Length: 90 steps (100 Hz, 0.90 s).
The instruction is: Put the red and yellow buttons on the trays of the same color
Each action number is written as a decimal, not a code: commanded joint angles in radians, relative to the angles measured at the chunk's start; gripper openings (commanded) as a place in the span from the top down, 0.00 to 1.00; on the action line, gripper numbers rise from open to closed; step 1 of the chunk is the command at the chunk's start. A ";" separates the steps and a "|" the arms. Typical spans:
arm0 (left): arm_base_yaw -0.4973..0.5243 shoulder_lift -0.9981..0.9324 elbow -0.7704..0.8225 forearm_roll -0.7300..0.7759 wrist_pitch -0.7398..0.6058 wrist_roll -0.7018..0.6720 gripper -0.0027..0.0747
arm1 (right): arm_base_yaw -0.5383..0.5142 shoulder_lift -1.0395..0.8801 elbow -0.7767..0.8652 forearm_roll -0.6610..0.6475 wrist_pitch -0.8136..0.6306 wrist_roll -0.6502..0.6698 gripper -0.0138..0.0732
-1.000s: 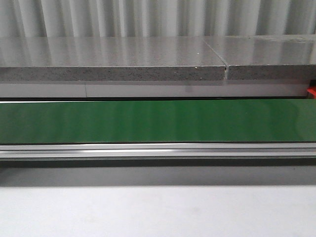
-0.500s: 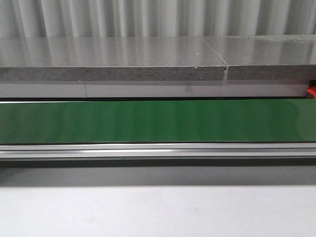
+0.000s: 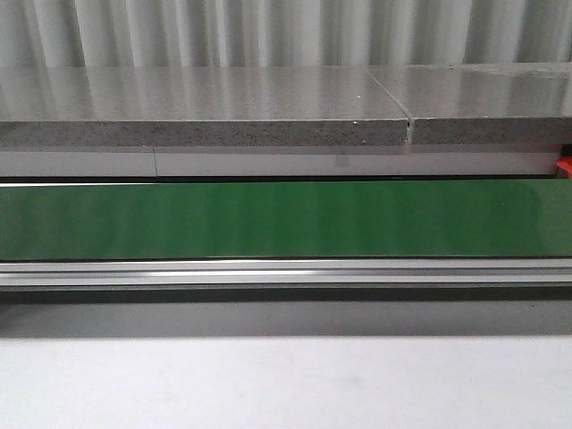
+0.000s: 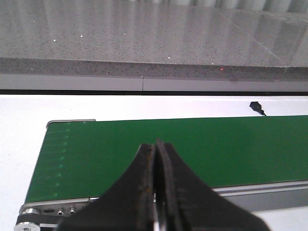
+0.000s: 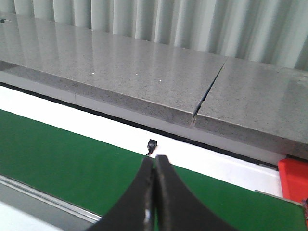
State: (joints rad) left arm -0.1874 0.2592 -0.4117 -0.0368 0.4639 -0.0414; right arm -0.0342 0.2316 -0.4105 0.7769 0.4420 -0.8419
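Nothing has shifted in the front view over the past second: the green conveyor belt (image 3: 286, 219) runs bare across the whole frame, bounded on the near side by an aluminium rail (image 3: 286, 273) and on the far side by a white ledge (image 3: 268, 164) under a speckled grey stone counter (image 3: 206, 103). A seam (image 3: 409, 125) splits that counter toward the right. At the far right edge, a sliver of the red tray (image 3: 565, 166) shows beyond the belt's end; the right wrist view shows its corner (image 5: 292, 175) beside the belt. No button and no yellow tray appear in any view. The left gripper (image 4: 155, 147) hangs over the belt near its roller end (image 4: 29, 211), fingers pressed together and holding nothing. The right gripper (image 5: 155, 161) is likewise clenched and empty above the belt, near a small black sensor (image 5: 151, 144) on the white ledge. Both arms have open belt on either side.
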 commanded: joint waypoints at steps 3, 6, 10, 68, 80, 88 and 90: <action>-0.008 0.010 -0.025 -0.003 -0.071 -0.001 0.99 | -0.001 0.010 -0.023 0.019 -0.051 -0.006 0.92; -0.008 0.010 -0.025 -0.003 -0.071 -0.001 0.99 | -0.001 0.010 -0.023 0.019 -0.051 -0.006 0.92; -0.008 0.010 -0.025 -0.003 -0.071 -0.001 0.99 | -0.001 0.010 -0.023 0.019 -0.051 -0.006 0.92; -0.008 0.010 -0.025 -0.003 -0.071 -0.001 0.99 | 0.083 0.008 -0.013 -0.070 -0.121 0.026 0.92; -0.008 0.010 -0.025 -0.003 -0.071 -0.001 0.99 | 0.123 0.006 -0.008 -0.264 -0.127 0.178 0.92; -0.008 0.010 -0.025 -0.003 -0.071 -0.001 0.99 | 0.150 -0.007 0.009 -0.412 -0.157 0.334 0.92; -0.008 0.010 -0.025 -0.003 -0.071 -0.001 0.99 | 0.156 -0.013 0.017 -0.451 -0.170 0.379 0.92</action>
State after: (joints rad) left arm -0.1874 0.2592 -0.4117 -0.0368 0.4639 -0.0414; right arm 0.0977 0.2260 -0.3887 0.4825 0.3771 -0.6361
